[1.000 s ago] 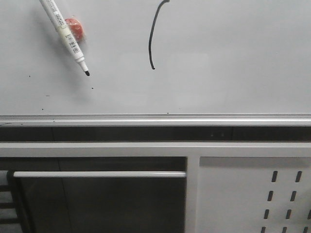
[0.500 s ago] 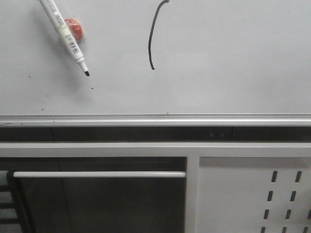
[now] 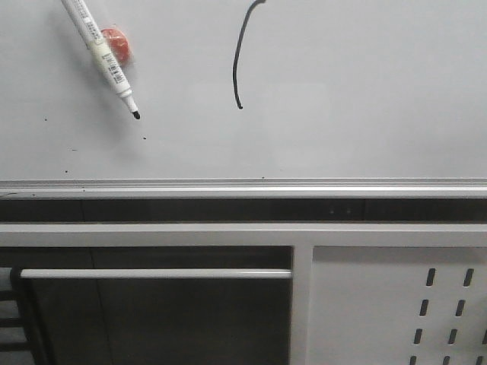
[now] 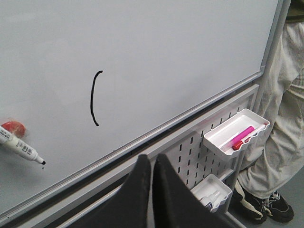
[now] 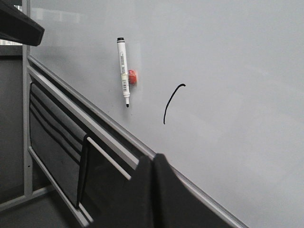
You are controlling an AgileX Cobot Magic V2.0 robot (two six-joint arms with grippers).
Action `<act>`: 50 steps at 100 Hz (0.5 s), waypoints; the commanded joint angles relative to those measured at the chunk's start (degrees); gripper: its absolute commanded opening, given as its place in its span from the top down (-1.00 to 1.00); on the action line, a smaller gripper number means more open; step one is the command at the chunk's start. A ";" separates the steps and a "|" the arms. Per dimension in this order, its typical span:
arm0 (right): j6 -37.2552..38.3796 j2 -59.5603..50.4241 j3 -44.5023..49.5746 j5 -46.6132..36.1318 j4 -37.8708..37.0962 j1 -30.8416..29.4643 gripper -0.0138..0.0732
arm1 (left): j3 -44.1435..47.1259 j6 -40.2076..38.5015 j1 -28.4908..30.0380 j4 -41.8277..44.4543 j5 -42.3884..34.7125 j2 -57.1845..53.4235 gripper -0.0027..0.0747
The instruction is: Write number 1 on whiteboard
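Whiteboard [image 3: 365,91] bears number 1 [image 3: 239,57] — handwritten.

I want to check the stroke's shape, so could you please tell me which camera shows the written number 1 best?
The left wrist view: the number 1 is complete there, hook included, with blank whiteboard all around. The front view cuts its top at the picture's edge. The right wrist view shows it whole, but smaller and slanted.

Whiteboard [image 5: 228,57] bears number 1 [image 5: 171,103]; marker [image 5: 123,71] beside it; right gripper [image 5: 153,190] fingers together
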 commanded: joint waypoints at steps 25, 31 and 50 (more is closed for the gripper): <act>0.16 0.58 -1.07 -4.62 1.15 -0.40 0.85 | -1.71 7.47 -0.33 4.31 2.77 -1.15 0.98; 0.16 0.58 -1.07 -4.62 1.15 -0.40 0.85 | -1.71 7.47 -0.33 4.42 2.59 -1.21 0.98; 0.16 0.58 -1.07 -4.62 1.15 -0.40 0.85 | -1.71 6.98 -0.33 5.53 3.15 -1.26 0.98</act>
